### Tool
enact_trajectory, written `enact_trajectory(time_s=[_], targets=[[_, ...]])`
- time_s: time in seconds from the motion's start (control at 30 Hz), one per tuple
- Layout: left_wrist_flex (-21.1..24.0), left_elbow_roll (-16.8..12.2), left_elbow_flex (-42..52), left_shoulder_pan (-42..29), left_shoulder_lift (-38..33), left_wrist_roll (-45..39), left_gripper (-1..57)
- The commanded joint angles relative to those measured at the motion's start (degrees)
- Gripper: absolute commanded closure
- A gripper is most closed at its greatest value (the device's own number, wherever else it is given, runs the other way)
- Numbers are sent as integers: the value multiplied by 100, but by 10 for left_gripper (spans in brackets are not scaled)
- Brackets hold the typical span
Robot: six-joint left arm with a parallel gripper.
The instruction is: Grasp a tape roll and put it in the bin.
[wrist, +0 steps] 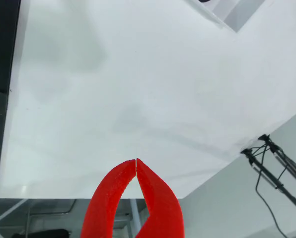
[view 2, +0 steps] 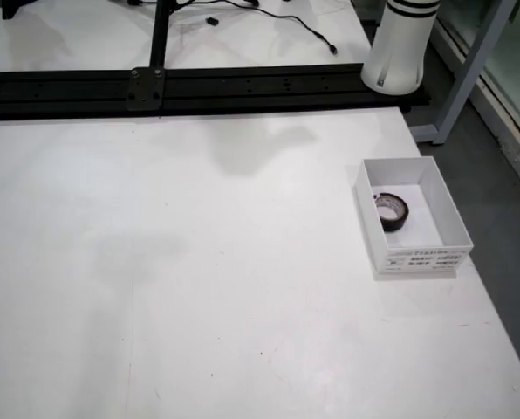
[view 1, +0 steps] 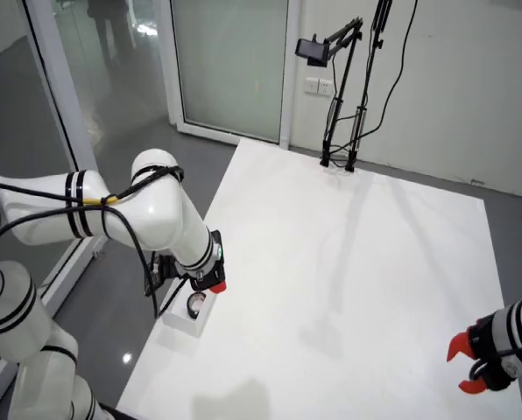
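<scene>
A black tape roll (view 2: pixel 392 211) lies flat inside the white bin (view 2: pixel 417 255) in the view from above; no gripper shows in that view. In the view that rides on the gripper, my red gripper (wrist: pixel 136 161) is shut, its curved fingertips touching with nothing between them. It hovers over the table's near edge, far from the bin (wrist: pixel 233 15), whose corner shows at the top right. In the view from the side, my gripper (view 1: pixel 462 367) is at the bottom right, across the table from the bin (view 1: pixel 182 325) and the tape roll (view 1: pixel 194 304).
A second white arm (view 1: pixel 156 210) reaches over the table's left edge in the side view, its red gripper (view 1: pixel 215 284) just above the bin. A camera tripod (view 1: pixel 340 131) stands past the far edge. A black rail (view 2: pixel 199 87) runs along the table's top side in the view from above.
</scene>
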Motion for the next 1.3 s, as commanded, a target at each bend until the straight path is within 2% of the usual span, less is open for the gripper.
enact_trajectory(time_s=[0.03, 0.3, 0.9, 1.3], targets=[[0, 46, 0, -745, 18, 0, 569], [0, 38, 0, -745, 18, 0, 569], [0, 55, -8, 248, 10, 0, 569], [0, 55, -8, -86, 10, 0, 569]])
